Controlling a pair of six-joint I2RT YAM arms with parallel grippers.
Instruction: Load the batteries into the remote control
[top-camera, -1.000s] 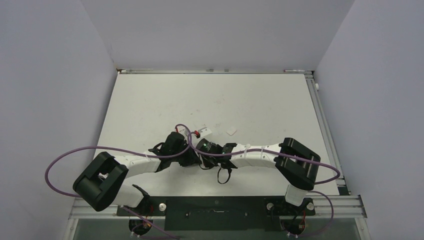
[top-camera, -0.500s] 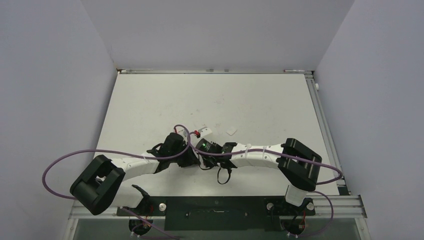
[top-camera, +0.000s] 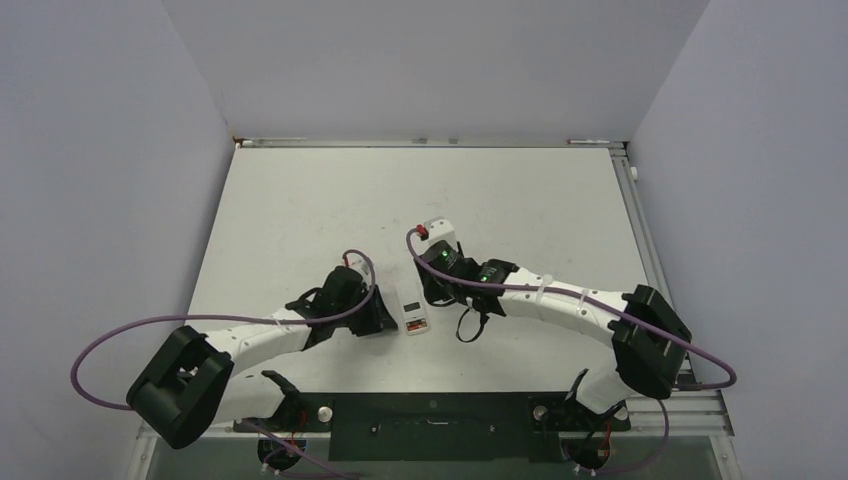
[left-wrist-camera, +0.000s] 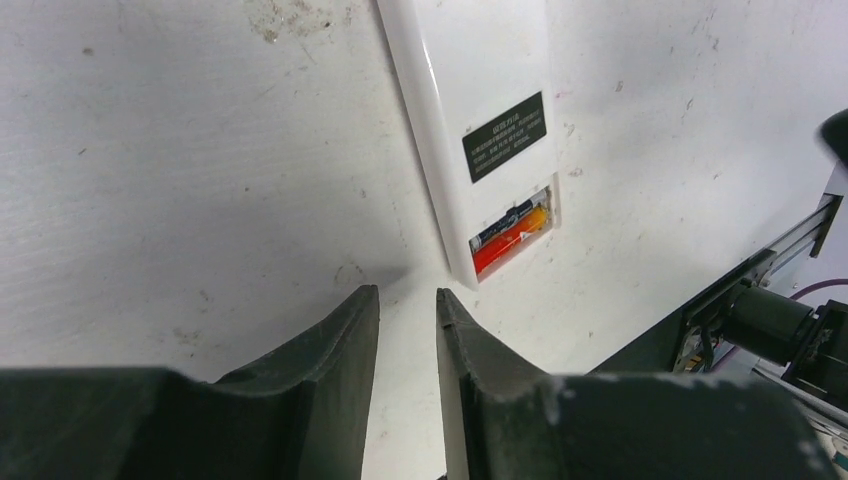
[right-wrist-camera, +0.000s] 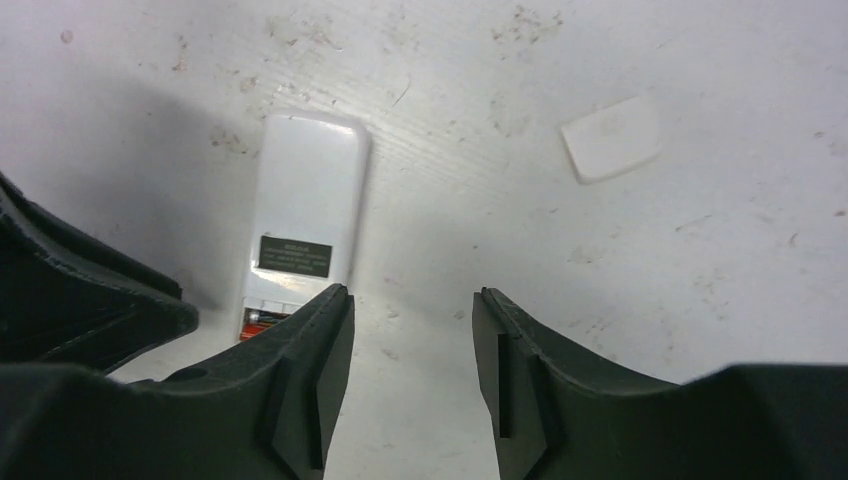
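Note:
The remote control (top-camera: 411, 304) lies back-up on the table between the two grippers. In the left wrist view the remote (left-wrist-camera: 470, 90) shows a dark label and an open recess at its near end. Both batteries (left-wrist-camera: 511, 230) lie in that recess, one dark with a pale end, one orange-red. My left gripper (left-wrist-camera: 407, 296) is slightly open and empty, just short of the remote's near corner. My right gripper (right-wrist-camera: 412, 296) is open and empty, beside the remote (right-wrist-camera: 306, 215). In the top view the left gripper (top-camera: 384, 318) is left of the remote and the right gripper (top-camera: 432, 288) is to its right.
A small white flat cover piece (right-wrist-camera: 611, 138) lies loose on the table beyond the right gripper. The table top (top-camera: 330, 210) is white and scuffed. The black rail (left-wrist-camera: 745, 290) at the table's near edge is close to the remote's battery end.
The right gripper has pulled back to the right and away from the remote. The left gripper has drawn back a little. The remote, hidden under both wrists before, now lies uncovered.

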